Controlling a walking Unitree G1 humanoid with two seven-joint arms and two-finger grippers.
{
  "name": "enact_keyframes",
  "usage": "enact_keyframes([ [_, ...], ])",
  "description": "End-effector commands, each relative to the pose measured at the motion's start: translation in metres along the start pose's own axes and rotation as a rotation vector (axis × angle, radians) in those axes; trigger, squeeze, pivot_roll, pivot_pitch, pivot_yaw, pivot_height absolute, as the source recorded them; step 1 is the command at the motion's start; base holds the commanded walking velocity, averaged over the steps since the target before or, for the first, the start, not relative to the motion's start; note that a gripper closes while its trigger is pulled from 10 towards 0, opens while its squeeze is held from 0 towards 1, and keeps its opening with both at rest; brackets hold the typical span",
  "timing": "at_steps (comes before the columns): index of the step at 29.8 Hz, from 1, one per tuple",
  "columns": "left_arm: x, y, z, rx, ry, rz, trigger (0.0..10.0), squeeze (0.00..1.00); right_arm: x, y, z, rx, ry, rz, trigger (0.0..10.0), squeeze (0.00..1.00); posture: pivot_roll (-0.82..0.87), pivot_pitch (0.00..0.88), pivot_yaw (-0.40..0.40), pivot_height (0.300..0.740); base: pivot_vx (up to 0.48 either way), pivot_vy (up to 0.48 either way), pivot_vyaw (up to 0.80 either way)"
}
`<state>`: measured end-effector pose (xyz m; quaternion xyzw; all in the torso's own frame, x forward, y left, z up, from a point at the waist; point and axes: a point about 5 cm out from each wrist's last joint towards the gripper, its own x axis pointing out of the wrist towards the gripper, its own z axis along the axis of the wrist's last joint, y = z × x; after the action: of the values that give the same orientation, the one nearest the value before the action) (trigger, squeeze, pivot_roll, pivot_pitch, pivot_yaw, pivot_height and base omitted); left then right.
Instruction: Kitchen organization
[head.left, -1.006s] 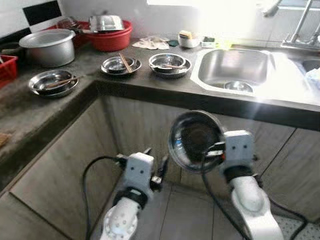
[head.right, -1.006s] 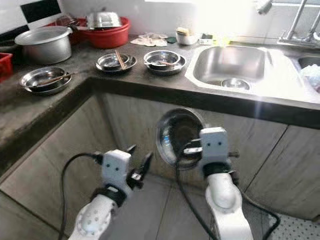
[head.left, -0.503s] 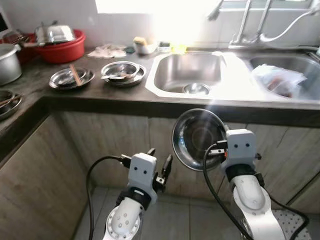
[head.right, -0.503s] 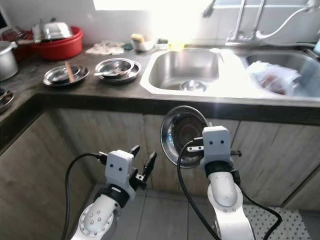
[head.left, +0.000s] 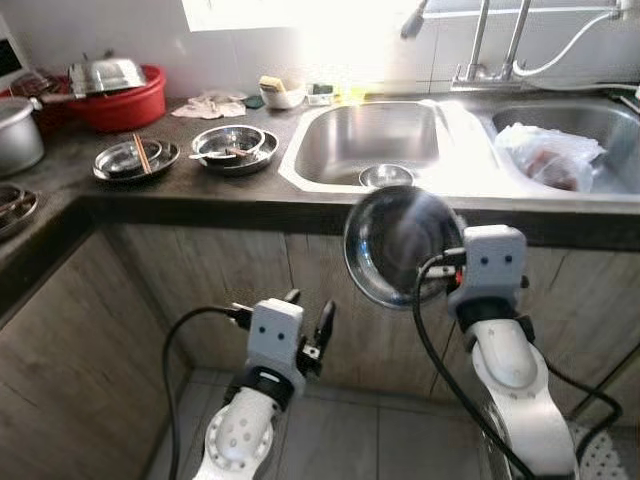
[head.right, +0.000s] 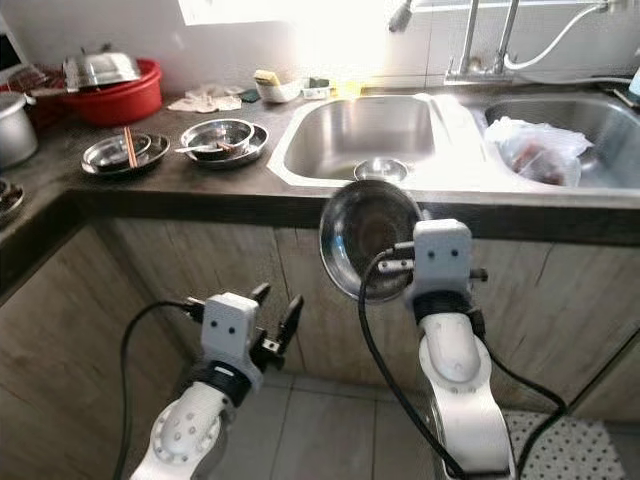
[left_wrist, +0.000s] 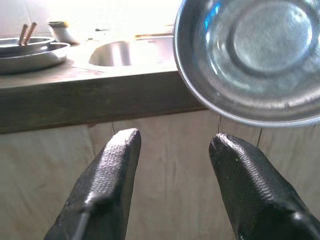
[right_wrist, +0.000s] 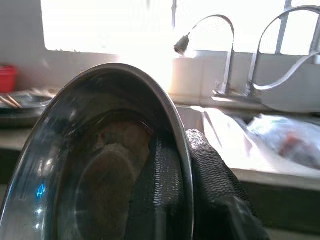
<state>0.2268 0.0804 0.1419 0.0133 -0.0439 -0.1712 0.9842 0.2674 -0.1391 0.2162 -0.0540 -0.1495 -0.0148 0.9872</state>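
The right gripper (head.left: 440, 282) pinches the rim of a round shiny steel bowl (head.left: 400, 245), holding it on its edge in the air in front of the dark stone counter's (head.left: 220, 190) front edge, before the left steel sink basin (head.left: 365, 140). The left gripper (head.left: 310, 325), fingers apart and holding nothing, hangs lower by the wooden cabinet doors (head.left: 200, 270).

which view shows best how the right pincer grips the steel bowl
The right wrist view: the steel bowl fills it close up, with one black finger inside its rim and the other outside. Both eye views show the bowl on edge before the right pincer. The left wrist view shows its shiny inside.
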Motion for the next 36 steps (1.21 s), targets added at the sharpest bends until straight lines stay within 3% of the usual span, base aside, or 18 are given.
enact_keyframes([
  [1,0.0,0.002,0.003,0.007,-0.009,0.002,10.0,0.0,0.005,-0.004,0.008,0.013,-0.03,-0.014,10.0,0.0,0.06,0.064,0.011,0.74,0.244,0.0,0.0],
  [7,-0.001,0.002,0.002,0.01,-0.005,0.003,10.0,0.0,0.011,-0.009,0.014,0.015,-0.053,-0.022,10.0,0.0,0.07,0.068,0.009,0.74,0.258,0.0,0.0],
  [36,-0.002,0.001,0.0,0.027,0.002,-0.011,10.0,0.0,0.015,-0.004,0.019,0.047,-0.06,0.016,10.0,0.0,0.06,0.068,0.009,0.74,0.339,0.0,0.0],
])
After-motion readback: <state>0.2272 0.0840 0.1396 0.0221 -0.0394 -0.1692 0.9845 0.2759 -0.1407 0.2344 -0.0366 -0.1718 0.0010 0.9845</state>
